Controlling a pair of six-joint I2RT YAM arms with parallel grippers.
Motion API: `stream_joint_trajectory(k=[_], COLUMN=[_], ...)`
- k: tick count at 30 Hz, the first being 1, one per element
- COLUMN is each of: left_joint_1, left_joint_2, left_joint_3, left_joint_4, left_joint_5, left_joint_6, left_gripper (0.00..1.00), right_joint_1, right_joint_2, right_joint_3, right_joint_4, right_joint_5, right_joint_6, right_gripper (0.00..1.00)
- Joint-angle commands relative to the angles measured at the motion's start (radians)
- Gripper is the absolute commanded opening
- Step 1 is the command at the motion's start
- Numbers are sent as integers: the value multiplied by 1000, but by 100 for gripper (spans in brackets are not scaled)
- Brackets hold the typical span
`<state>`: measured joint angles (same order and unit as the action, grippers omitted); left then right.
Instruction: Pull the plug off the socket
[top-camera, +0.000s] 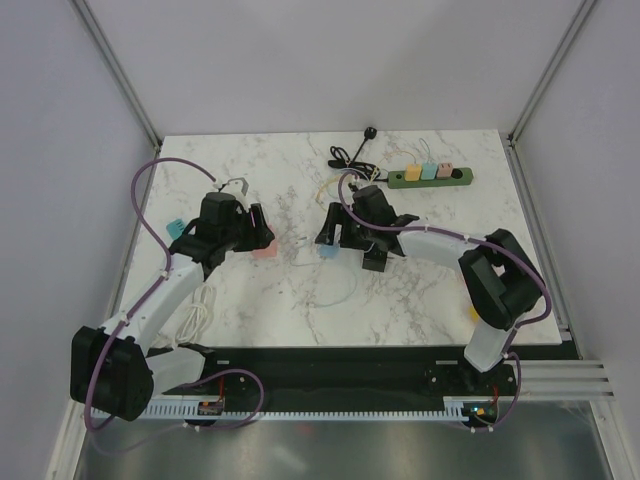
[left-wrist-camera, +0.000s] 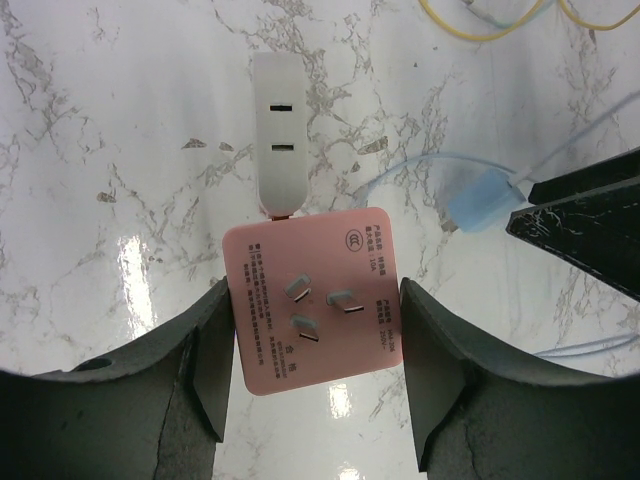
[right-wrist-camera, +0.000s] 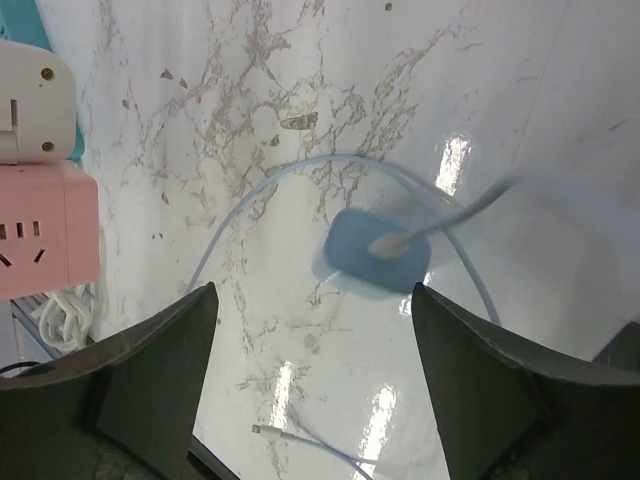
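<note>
Left pincer is clenched on the pink socket block, one finger pressed against each side. The block's three prongs face the wrist camera. A white adapter sticks out of its far edge, long axis pointing away. Right pincer stands wide and released over the blue plug, which is falling free above the marble surface, apart from the block. The plug is blurred as it falls, its cord looping off. A green power strip sits well behind.
</note>
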<state>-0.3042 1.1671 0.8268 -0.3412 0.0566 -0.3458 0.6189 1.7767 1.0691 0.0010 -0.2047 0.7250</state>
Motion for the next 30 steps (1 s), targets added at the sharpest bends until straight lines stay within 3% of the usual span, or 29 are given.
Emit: stream_joint_trajectory(k=[1,6,10,14,19,22,24,27,30], left_joint_1=[-1,-1,-1,-1,-1,0,0,-1,-1], left_joint_2=[-3,5,11,8,-4,-6,-1,0,9], left_joint_3=[15,17,18,17,9,9,11,9,-5], left_joint_4=[70,70,70,68,65,65,65,67,80], left_joint_5=[15,18,25,25,17,15,20,45,100], left_joint_6=[31,30,27,27,30,28,28,31,36], left_gripper=[2,2,2,2,2,2,2,2,2], right_joint_1=[5,15,18,7,-4,-4,-5,2,-10], right_joint_2=[-51,-66,-71,-42,0,1,-6,-13,12], right_joint_3=[49,32,8,-12,-46,-63,-32,46,75], right_joint_4=[-136,-180,-116,65,291,390,357,168,215], right_joint_5=[45,-35,-116,-284,-433,-440,-397,-199,-168], right_joint_6=[-107,-128,-128,-53,184,255,203,-4,-7], right_gripper=[87,89,89,89,89,88,87,88,88])
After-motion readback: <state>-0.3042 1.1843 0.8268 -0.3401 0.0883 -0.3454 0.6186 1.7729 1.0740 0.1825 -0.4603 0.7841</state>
